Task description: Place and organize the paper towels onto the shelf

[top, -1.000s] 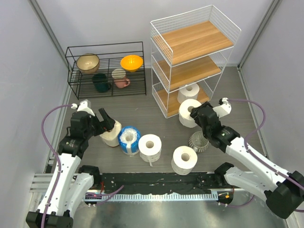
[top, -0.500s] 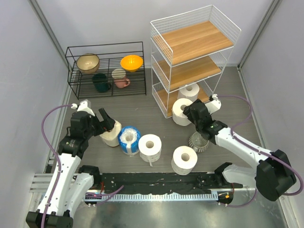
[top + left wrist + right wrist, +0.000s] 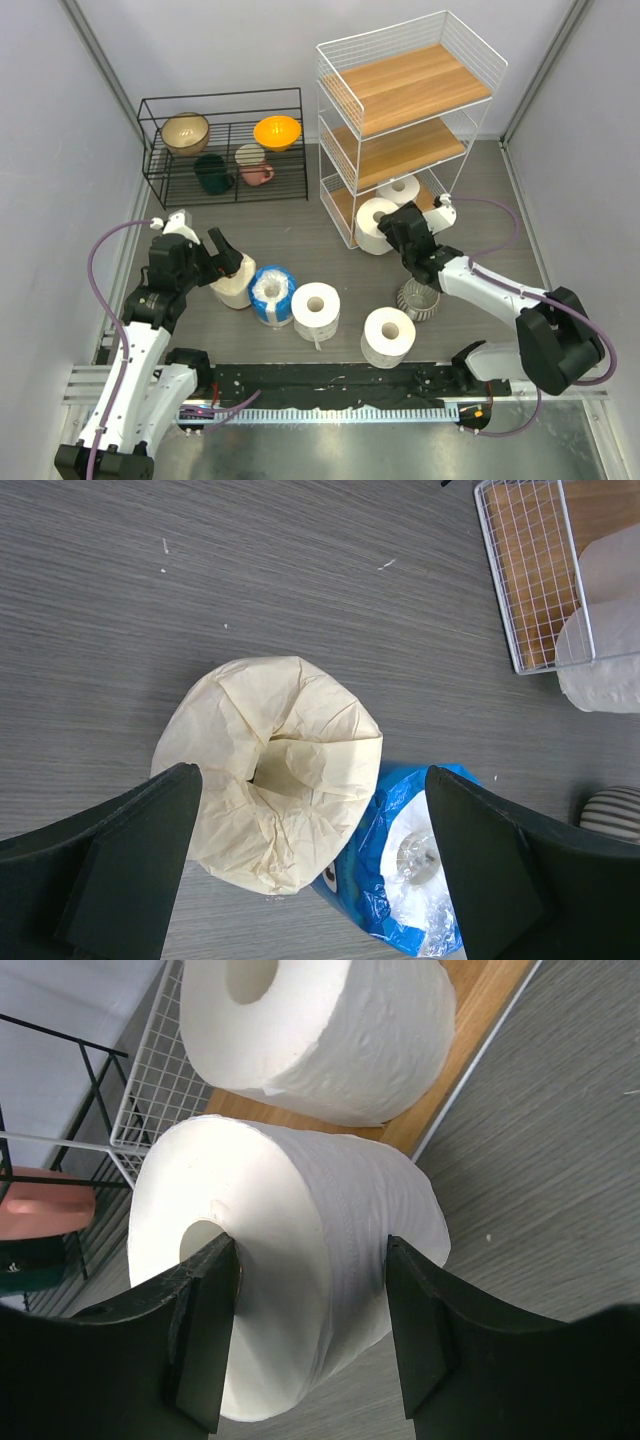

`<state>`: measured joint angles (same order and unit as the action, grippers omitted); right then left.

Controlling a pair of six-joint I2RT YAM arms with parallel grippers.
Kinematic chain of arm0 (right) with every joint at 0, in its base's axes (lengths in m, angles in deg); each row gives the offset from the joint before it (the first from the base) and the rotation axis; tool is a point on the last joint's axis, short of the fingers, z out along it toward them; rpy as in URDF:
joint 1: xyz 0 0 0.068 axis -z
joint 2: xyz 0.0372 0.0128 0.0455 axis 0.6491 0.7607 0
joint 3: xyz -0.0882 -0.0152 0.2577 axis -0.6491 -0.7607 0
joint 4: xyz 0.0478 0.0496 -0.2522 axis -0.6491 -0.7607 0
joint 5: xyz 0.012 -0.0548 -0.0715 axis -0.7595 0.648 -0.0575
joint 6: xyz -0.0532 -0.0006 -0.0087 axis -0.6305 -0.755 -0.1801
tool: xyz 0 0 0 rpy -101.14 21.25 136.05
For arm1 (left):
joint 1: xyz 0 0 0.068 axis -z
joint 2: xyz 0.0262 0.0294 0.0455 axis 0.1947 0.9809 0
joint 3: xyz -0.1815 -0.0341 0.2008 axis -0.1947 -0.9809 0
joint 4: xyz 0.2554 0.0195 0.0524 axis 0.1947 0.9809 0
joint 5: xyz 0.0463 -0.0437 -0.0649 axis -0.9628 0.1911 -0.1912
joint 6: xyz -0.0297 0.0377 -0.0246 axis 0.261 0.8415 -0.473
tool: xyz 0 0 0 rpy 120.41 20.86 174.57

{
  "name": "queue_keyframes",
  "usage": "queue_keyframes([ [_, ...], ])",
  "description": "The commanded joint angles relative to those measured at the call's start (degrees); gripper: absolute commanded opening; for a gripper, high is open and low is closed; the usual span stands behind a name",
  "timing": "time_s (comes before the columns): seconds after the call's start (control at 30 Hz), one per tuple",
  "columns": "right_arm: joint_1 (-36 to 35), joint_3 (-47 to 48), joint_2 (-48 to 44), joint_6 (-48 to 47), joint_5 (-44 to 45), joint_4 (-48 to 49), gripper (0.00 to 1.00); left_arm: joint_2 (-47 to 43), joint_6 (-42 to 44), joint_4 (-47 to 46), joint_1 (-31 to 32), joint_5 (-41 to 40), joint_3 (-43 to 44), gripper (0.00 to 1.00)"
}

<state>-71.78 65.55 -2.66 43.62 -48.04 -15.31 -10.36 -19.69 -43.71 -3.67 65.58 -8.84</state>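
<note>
My right gripper (image 3: 402,230) is shut on a white paper towel roll (image 3: 374,226), one finger in its core and one on its outer wall (image 3: 300,1210). It holds the roll at the front edge of the lowest board of the shelf (image 3: 410,120). Another white roll (image 3: 401,189) stands on that board (image 3: 320,1030). My left gripper (image 3: 224,262) is open above a cream roll (image 3: 270,770), its fingers to either side and not touching it. Beside that roll stand a blue-wrapped roll (image 3: 271,293) and a white roll (image 3: 316,308). Another white one (image 3: 388,335) sits further right.
A grey ribbed cup (image 3: 418,298) stands on the floor under my right forearm. A low black wire rack (image 3: 225,145) with bowls and cups sits left of the shelf. The two upper shelf boards carry nothing. Grey walls close both sides.
My right arm has carried the white roll left and away from me, up to the shelf's bottom level. The left arm and the floor rolls have not moved.
</note>
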Motion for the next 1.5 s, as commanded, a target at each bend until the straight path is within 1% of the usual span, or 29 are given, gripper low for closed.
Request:
queue_keyframes([
  [0.0,0.2,3.9,0.6,2.3,2.0,8.0,0.33,0.0,0.5,-1.5,0.3,1.4,-0.1,1.00],
  [0.7,0.4,5.7,8.6,7.1,5.3,14.1,0.33,0.0,0.5,-1.8,0.2,1.9,-0.2,1.00],
  [1.07,0.4,5.4,11.1,9.9,6.6,16.7,0.33,0.4,0.5,-1.8,0.3,2.1,-0.2,1.00],
  [1.33,0.4,6.0,12.1,10.7,8.2,16.8,0.33,0.3,0.5,-1.8,0.3,2.1,-0.2,1.00],
  [1.47,0.4,7.0,13.5,10.7,7.3,17.6,0.33,0.3,0.5,-1.8,0.3,2.2,-0.2,1.00],
])
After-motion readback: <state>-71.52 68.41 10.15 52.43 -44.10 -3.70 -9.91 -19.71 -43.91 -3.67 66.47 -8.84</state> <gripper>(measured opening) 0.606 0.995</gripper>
